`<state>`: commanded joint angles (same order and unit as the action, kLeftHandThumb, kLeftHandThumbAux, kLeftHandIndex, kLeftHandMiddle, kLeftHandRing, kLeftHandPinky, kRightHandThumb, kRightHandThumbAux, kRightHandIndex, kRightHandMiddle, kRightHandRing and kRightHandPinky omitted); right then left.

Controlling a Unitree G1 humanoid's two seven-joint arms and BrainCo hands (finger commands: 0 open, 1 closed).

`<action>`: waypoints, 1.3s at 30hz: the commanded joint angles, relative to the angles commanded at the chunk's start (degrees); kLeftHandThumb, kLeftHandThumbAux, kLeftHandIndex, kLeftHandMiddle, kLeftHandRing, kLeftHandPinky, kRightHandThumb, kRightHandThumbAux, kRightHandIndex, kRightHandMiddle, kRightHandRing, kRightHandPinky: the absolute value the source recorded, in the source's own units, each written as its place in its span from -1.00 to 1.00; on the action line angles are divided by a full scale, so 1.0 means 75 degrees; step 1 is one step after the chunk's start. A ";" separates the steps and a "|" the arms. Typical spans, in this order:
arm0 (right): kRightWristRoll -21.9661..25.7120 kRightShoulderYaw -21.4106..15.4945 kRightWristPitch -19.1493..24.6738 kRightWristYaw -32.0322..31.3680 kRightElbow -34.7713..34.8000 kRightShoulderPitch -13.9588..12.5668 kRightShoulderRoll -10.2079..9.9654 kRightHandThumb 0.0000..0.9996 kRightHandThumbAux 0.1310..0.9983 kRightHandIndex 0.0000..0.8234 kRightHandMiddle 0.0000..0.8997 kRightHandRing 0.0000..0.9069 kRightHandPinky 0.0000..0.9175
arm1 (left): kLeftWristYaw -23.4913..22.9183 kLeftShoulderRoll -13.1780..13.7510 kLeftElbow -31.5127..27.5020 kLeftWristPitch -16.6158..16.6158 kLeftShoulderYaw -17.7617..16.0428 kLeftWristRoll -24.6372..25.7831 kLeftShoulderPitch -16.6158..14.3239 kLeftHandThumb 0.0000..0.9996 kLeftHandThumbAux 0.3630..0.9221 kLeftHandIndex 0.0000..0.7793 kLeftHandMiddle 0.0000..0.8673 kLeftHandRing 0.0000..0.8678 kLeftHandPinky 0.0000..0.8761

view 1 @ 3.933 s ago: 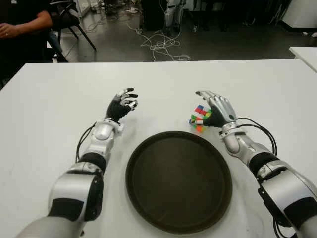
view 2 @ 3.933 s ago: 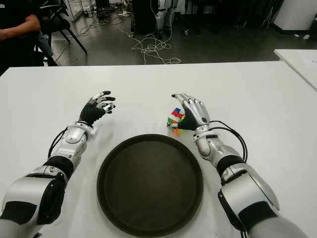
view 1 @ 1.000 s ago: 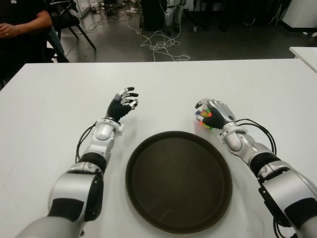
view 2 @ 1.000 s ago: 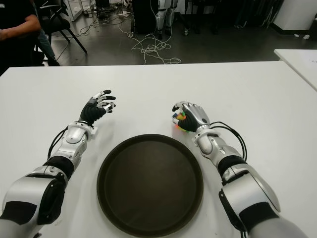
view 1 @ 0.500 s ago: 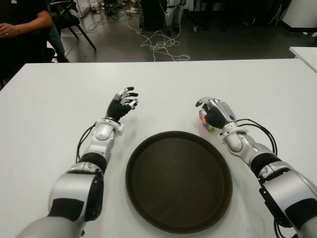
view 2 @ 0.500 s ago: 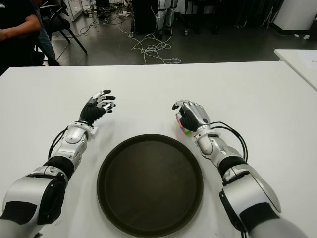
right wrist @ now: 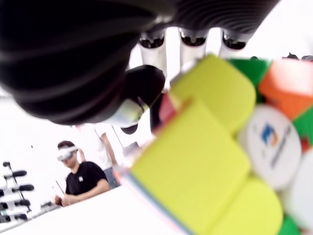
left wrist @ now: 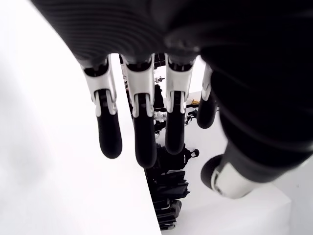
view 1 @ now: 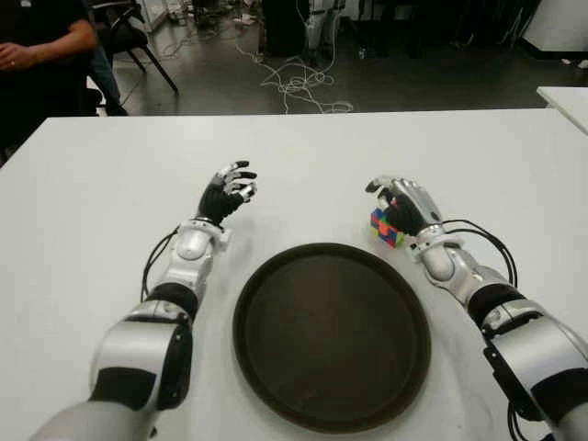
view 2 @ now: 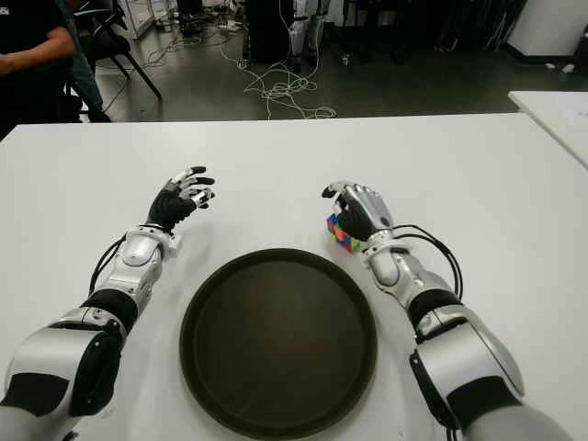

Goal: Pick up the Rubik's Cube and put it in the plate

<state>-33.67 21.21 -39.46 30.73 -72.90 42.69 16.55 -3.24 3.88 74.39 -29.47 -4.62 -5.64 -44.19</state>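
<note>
The right hand (view 1: 401, 204) has its fingers curled, but not around the Rubik's Cube (view 1: 386, 228), which sits under the hand just beyond the far right rim of the plate (view 1: 331, 335). The right wrist view shows yellow and orange tiles pressed close against the palm, but the thumb and fingers are closed beside the cube, so it is not grasped, though whether the cube has left the worktop cannot be told.

To do this step well, I judge the hand should open and close its fingers around the cube, raise the cube enough to pass over the plate's raised rim, then carry it toward the robot's body and inward to the plate's middle. It should set the cube low before the fingers loosen, so it does not tumble or roll out.

The left hand (view 1: 226, 194) shows well to the left of the right hand, beyond the plate's left edge, fingers loosely spread and holding nothing.

Counted: one Rubik's Cube, one plate, two hands, one worktop.
</note>
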 joint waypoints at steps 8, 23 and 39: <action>-0.0259 -0.0024 -0.1137 0.1229 0.0986 0.0001 0.0410 0.89 0.22 -0.05 0.16 0.16 0.42 | -0.0093 0.0006 0.0018 0.0066 -0.0052 0.0063 -0.0011 -0.39 0.21 -0.52 -0.36 -0.26 -0.18; -0.0707 0.0230 -0.1258 0.2119 0.0672 0.0100 0.0401 0.89 0.22 -0.03 0.16 0.16 0.49 | -0.0079 -0.0007 0.0005 -0.0001 -0.0066 0.0067 0.0012 -0.38 0.29 -0.51 -0.35 -0.25 -0.15; -0.0546 0.0266 -0.0415 0.1103 0.0415 0.0157 0.0321 0.25 0.37 -0.21 -0.25 -0.24 -0.24 | -0.0030 -0.0001 0.0004 0.0023 -0.0041 0.0036 0.0008 -0.36 0.23 -0.52 -0.35 -0.25 -0.16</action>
<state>-37.77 23.21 -42.57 39.00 -69.79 43.87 18.96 -3.47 3.88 74.42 -29.29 -4.93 -5.37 -44.13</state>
